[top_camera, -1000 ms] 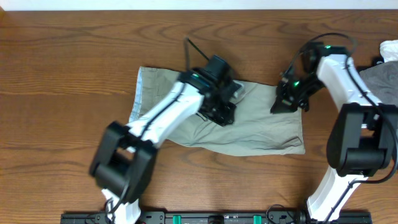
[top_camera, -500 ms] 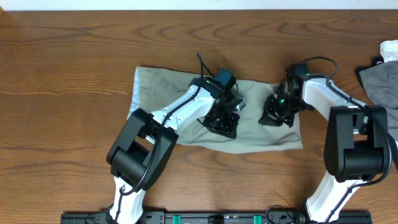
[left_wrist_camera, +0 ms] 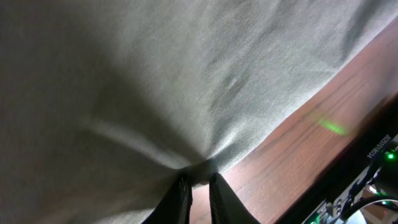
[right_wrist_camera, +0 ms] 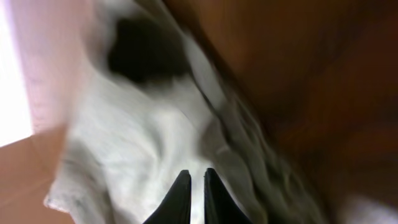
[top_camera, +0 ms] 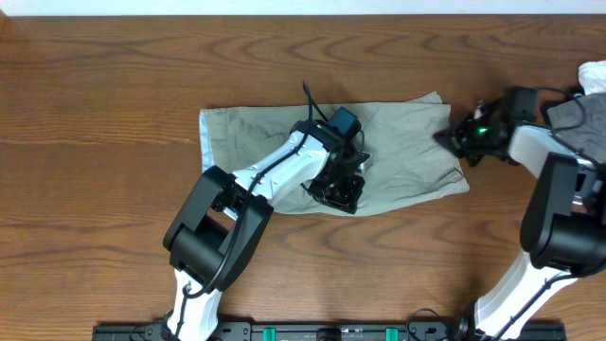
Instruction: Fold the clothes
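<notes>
The pale khaki-green shorts (top_camera: 256, 142) lie spread across the middle of the table. My left gripper (top_camera: 337, 195) is at their near edge, still slightly open. In the left wrist view the cloth (left_wrist_camera: 155, 81) bunches into the fingertips (left_wrist_camera: 199, 182). My right gripper (top_camera: 447, 138) is at the shorts' right edge. Its view is blurred: pale, whitish cloth (right_wrist_camera: 155, 124) with a dark opening lies right at the nearly closed fingertips (right_wrist_camera: 192, 176). It seems shut on the cloth's edge.
A pile of other clothes, white (top_camera: 593, 76) and grey (top_camera: 579, 118), lies at the far right edge beside the right arm. Bare wooden table (top_camera: 104, 218) surrounds the shorts. The arm bases' rail (top_camera: 312, 332) runs along the front edge.
The right gripper has swung right and away from me. The shorts' right part has opened out towards the back right. The left gripper has stayed at the near edge.
</notes>
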Available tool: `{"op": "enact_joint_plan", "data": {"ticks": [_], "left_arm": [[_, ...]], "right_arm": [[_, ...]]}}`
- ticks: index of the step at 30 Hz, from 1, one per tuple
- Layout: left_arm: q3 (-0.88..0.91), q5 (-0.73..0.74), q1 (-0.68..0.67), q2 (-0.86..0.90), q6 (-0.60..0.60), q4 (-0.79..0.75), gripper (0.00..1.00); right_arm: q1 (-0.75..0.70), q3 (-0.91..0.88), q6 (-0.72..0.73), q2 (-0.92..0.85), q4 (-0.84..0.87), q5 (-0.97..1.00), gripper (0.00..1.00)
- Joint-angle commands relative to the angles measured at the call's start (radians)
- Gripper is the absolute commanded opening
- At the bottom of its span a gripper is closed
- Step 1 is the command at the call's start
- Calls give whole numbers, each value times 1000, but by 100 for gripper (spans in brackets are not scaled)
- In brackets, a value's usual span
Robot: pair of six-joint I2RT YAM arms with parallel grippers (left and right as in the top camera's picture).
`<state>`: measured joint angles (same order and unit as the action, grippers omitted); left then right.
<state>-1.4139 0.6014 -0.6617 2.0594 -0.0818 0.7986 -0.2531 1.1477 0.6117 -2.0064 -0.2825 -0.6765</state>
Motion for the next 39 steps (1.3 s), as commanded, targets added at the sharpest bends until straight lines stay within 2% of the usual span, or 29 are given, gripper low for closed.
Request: {"op": "enact_joint_plan", "data": {"ticks": [1,4,5,7,10,13,15,16,18,20,23,26,30,31,34,39], "left_arm": [[-6,-10,25,-18,-2,12,14],[-51,-10,71,-63,-3,45,17],[-70,-10,91,-87,-3,58,25],[-104,-11,131,-134,-2,84,32],[-129,-27,222,-218,-9,103,43],[-129,-122,359,-282,-64,143,55],[-129,-155,458,-294,-63,181,68],[-129,-152,527,-293,-62,203,72],[-128,-142,625,-278,-62,233,73],[-127,-123,728,-249,-48,257,76],[-127,-5,830,-197,30,272,78],[-126,16,882,-127,76,282,83],[-126,16,894,-28,111,281,88],[-126,16,894,-8,134,277,100],[-126,10,894,36,189,254,98],[-126,-127,894,58,198,188,98]], "right_arm": [[-43,10,-196,-13,54,-278,11],[-90,37,-290,-13,42,-407,17],[-105,44,-299,-13,26,-428,17],[-122,48,-303,-13,-10,-432,21],[-128,48,-406,-13,-76,-438,29],[-119,48,-602,1,-167,-446,36],[-113,48,-666,19,-212,-421,37],[-108,48,-691,35,-229,-407,38],[-96,48,-718,76,-252,-368,38],[-72,48,-723,140,-269,-317,38],[-22,49,-711,246,-289,-198,38],[70,49,-574,365,-314,16,38],[220,49,-530,449,-344,138,45],[263,49,-529,458,-351,155,45],[369,49,-511,451,-366,204,46],[490,49,-483,387,-401,240,45]]}}
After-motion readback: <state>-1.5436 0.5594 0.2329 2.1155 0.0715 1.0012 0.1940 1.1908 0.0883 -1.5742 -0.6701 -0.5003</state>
